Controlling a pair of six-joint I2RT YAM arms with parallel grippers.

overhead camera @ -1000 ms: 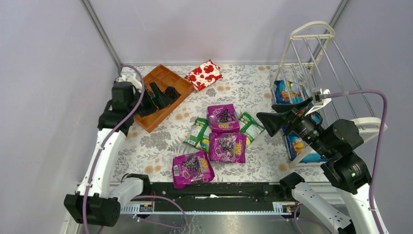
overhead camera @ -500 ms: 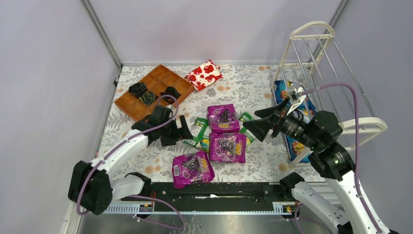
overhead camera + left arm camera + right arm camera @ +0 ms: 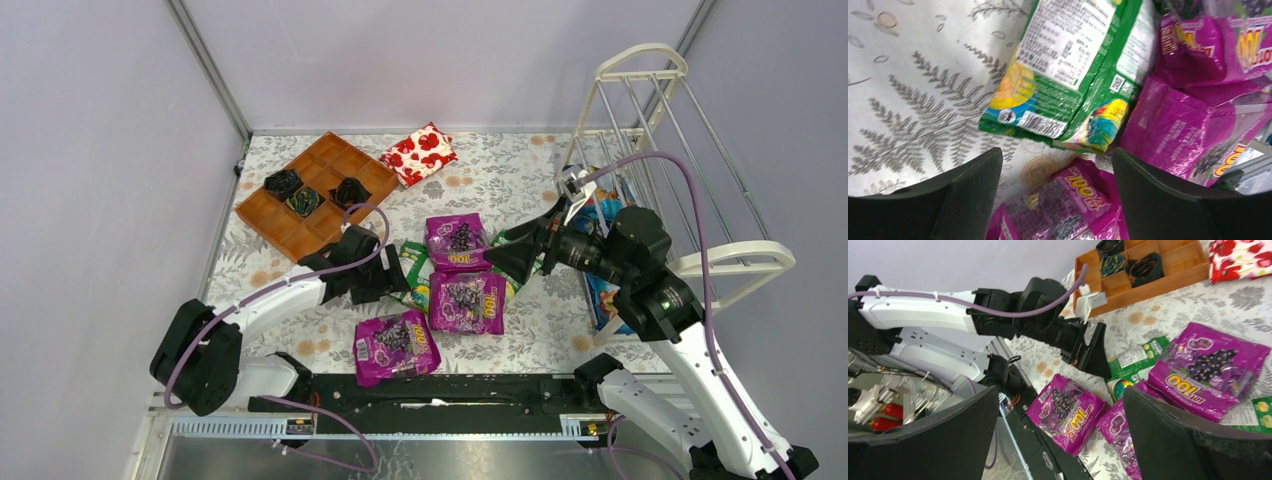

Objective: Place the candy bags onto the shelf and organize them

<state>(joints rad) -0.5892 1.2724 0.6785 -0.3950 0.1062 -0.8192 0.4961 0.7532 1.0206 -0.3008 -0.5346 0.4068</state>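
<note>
Approach for pick; left gripper (image 3: 1057, 160) wide, empty, just beside green bag (image 3: 1058, 55) at centre frame; right gripper (image 3: 510, 256) wide, empty, near purple bags (image 3: 465, 300); shelf (image 3: 645, 46) at right edge; next: descend, straddle one bag edge, close.

The candy bags (image 3: 466, 301) are lying clustered mid-table (image 3: 520, 180), the compartment tray (image 3: 330, 160) sitting far left, the flowered packet (image 3: 419, 153) lying just right of it, the wire shelf (image 3: 640, 75) standing at the right edge.
</note>
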